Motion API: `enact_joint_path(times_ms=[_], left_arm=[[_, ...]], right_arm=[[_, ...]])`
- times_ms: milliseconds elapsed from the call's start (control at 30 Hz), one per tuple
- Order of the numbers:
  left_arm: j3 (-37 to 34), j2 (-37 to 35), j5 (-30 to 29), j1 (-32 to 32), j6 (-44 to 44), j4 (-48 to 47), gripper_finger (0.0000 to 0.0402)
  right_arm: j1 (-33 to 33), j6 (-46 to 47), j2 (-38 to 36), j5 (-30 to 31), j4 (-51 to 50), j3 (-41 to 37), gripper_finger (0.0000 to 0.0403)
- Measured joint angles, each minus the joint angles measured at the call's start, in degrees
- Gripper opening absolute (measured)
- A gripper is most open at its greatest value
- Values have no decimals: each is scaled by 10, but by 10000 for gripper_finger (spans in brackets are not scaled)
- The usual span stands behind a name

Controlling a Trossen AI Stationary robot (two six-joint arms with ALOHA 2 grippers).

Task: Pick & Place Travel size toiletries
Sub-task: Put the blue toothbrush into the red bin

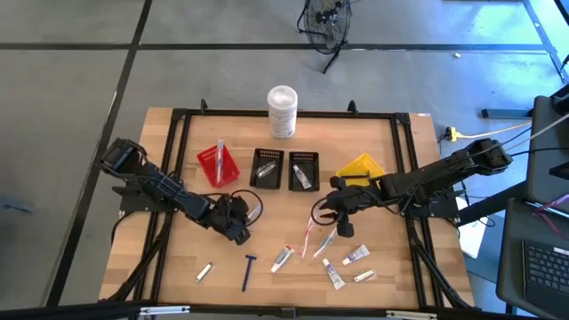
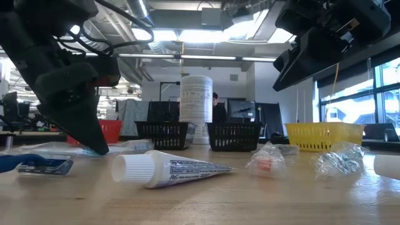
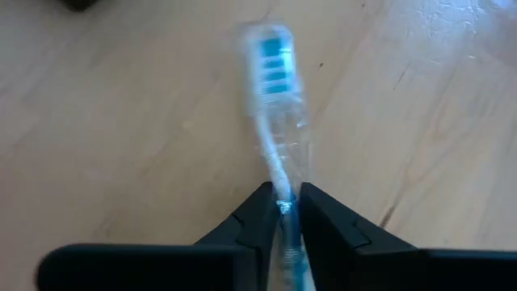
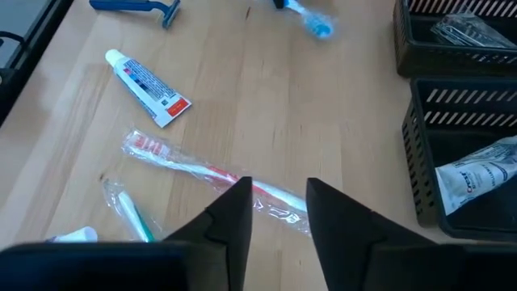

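My left gripper is shut on a blue-bristled toothbrush in a clear wrapper, low over the table's middle left. My right gripper is open and empty, above a red toothbrush in a clear wrapper that lies flat on the table. It also shows in the high view. A green toothbrush, small white tubes, a dark blue razor and white sachets lie flat near the front edge. My left gripper pinches the toothbrush's handle between its two fingers, wrapper and all. The brush runs forward out of the fingers, in line with them, with the bristle head at the free end. I cannot tell whether the head is clear of the table.
A red bin, two black bins holding wrapped items, and a yellow bin stand in a row across the table's middle. A tall white canister stands at the far edge. A black frame runs along the table's edges.
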Motion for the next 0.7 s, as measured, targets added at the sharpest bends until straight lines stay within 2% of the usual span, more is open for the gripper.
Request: enact_joint_path(times_ms=[167,333,433,600,700], left_arm=[[2,-2,-26,-13,-6,5,24],[39,-18,-66,-31,-7,-19,27],[71,-36,-104,-36,-43,-105,27],[126,-78,-210,-38,-131,-262,27],[142,-102,-270,-31,-190,-324,27]], right_arm=[[0,0,0,0,0,0,131],[0,0,0,0,0,0,133],[0,0,0,0,0,0,127],[0,0,0,0,0,0,116],[0,0,0,0,0,0,112]])
